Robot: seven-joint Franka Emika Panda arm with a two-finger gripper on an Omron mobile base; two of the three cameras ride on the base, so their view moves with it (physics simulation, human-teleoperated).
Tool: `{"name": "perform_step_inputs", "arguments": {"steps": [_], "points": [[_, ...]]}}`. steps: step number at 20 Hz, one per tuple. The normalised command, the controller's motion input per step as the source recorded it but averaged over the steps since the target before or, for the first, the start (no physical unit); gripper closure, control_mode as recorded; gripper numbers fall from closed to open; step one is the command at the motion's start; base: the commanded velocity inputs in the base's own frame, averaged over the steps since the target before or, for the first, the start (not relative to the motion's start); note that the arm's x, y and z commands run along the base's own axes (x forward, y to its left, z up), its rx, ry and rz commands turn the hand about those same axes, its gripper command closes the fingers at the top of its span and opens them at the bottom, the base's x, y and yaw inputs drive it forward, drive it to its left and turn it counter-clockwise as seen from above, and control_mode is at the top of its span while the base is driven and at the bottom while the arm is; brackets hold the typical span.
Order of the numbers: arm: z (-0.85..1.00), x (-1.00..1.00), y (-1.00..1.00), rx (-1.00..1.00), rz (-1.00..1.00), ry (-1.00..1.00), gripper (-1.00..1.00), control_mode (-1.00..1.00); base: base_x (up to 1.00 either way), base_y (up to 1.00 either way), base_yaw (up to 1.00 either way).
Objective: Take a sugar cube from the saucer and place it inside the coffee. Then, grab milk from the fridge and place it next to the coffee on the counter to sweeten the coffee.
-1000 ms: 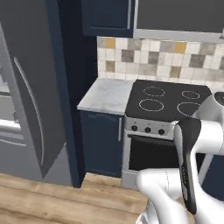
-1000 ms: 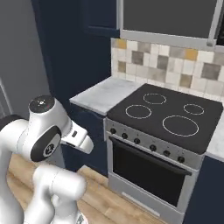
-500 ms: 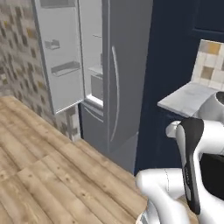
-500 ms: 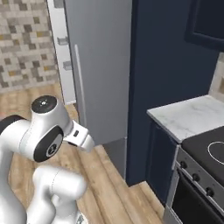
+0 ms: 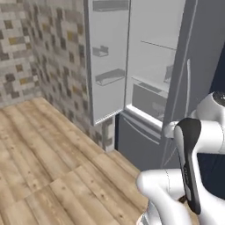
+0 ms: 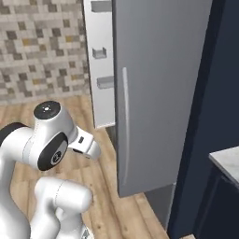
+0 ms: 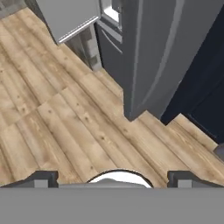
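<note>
Two-finger dark gripper [image 7: 112, 177] jaws wide apart, empty, over wood plank floor [image 7: 57, 113]. Tall light-grey fridge [image 5: 154, 79] ahead, 1 door open w/ 3 door bins [image 5: 107, 77], white interior, shelves, lower drawer. 1 marble counter corner [image 6: 226, 161] at right, navy cabinets below.

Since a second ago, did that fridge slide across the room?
No. The fridge stands by the same tiled wall; the whole picture has shifted from oven to fridge, so the cameras on the driving base turned, not the fridge.
</note>
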Motion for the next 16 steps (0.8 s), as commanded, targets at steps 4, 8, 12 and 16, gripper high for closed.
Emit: {"name": "perform_step_inputs", "arguments": {"steps": [4,8,12,16], "points": [[0.0,0.0,0.0,0.0,0.0,0.0,-1.0,1.0,0.88,1.0,-0.1],[0.0,0.0,0.0,0.0,0.0,0.0,-1.0,1.0,0.67,0.99,-0.48],[0.0,0.0,0.0,0.0,0.0,0.0,-1.0,1.0,0.37,0.53,-0.85],[0.0,0.0,0.0,0.0,0.0,0.0,-1.0,1.0,0.33,0.45,-0.88]]}}
